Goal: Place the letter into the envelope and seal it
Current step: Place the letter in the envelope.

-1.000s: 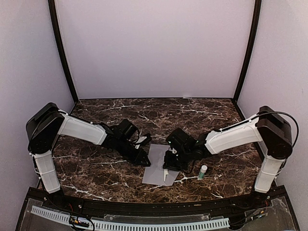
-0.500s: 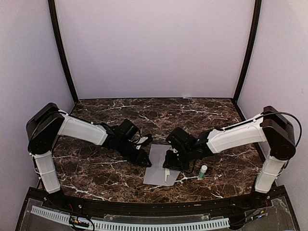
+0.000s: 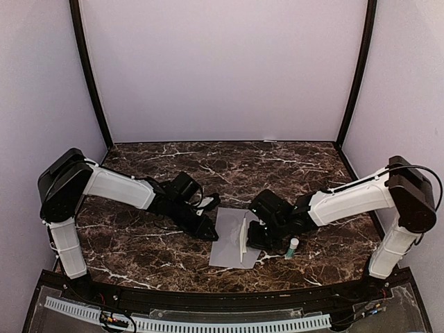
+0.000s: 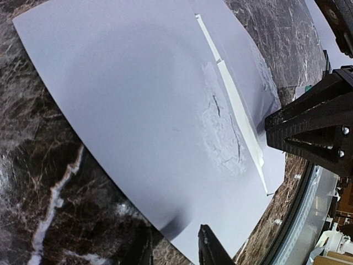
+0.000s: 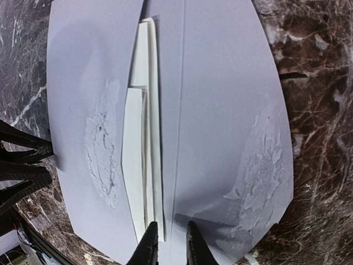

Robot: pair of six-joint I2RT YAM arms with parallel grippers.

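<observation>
The grey envelope [image 3: 225,243] lies spread flat between the two arms, with rough torn patches on it. The letter [image 3: 243,239], folded into a narrow pale strip, stands on edge along the envelope's middle fold [image 5: 144,154]. My right gripper [image 5: 170,245] has its fingers nearly together at the strip's near end, and the strip's edge sits against the inner side of one finger. My left gripper [image 4: 175,251] is open at the envelope's left edge [image 4: 138,99], with one finger over the paper and the other over the table.
A green glue stick with a white cap [image 3: 292,248] stands just right of the right gripper. The table [image 3: 139,243] is dark marble. A black rail runs along its near edge [image 3: 208,298], and purple walls close in the other three sides.
The right arm has shifted to the right. The letter strip now shows longer and reaches farther up the envelope. The left arm has not moved.
</observation>
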